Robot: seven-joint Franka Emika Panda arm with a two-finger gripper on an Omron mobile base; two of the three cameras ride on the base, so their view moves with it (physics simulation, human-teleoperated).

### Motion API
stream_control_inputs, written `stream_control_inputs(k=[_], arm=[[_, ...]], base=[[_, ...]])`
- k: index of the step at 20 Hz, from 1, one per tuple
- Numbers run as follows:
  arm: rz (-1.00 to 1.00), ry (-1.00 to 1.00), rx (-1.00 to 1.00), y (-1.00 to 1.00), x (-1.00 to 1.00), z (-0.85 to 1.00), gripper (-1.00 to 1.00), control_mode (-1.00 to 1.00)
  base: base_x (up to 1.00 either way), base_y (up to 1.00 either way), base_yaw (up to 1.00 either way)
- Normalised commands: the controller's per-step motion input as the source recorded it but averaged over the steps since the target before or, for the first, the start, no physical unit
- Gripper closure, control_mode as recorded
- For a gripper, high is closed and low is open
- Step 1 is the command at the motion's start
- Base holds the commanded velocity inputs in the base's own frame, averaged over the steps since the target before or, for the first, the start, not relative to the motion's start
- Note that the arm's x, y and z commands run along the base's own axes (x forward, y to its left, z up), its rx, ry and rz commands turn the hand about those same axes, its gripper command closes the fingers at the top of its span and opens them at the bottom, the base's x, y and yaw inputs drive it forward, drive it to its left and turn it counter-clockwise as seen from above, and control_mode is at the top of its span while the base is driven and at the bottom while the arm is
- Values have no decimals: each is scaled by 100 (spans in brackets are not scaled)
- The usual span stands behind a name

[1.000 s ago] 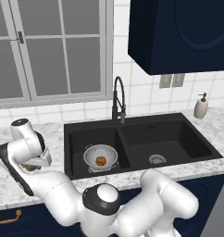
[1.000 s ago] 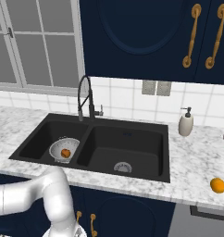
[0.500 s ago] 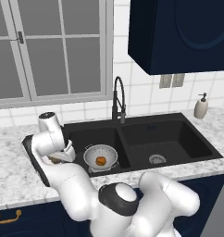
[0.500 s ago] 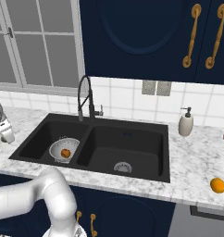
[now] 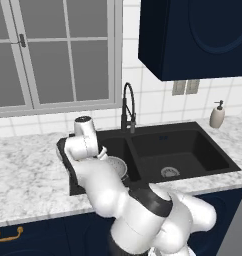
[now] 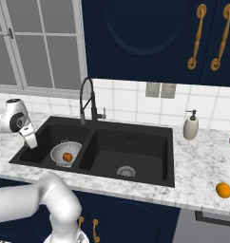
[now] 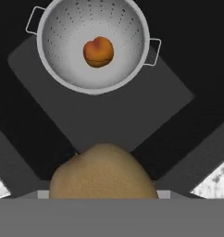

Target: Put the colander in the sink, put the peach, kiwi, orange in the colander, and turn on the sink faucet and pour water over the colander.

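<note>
I am holding the gripper closed on the kiwi, a fuzzy brown oval, above the sink's left basin. Ahead and below, the round perforated metal colander is resting in that basin, cradling the smooth peach. Farther off, the orange is waiting on the counter.

Peach in colander in sink; kiwi above; orange on counter.
</note>
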Motion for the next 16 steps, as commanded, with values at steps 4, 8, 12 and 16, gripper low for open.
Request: stream_control_inputs(k=[4, 8, 12, 16], arm=[[-1, 14, -9, -97, 32, 0, 100, -100], [9, 13, -15, -68, 45, -5, 100, -100], [23, 3, -11, -14, 51, -22, 100, -100], [23, 9, -15, -2, 32, -34, 100, -100]], base=[[0, 0, 0], [0, 0, 0], [0, 0, 0], [0, 0, 0]])
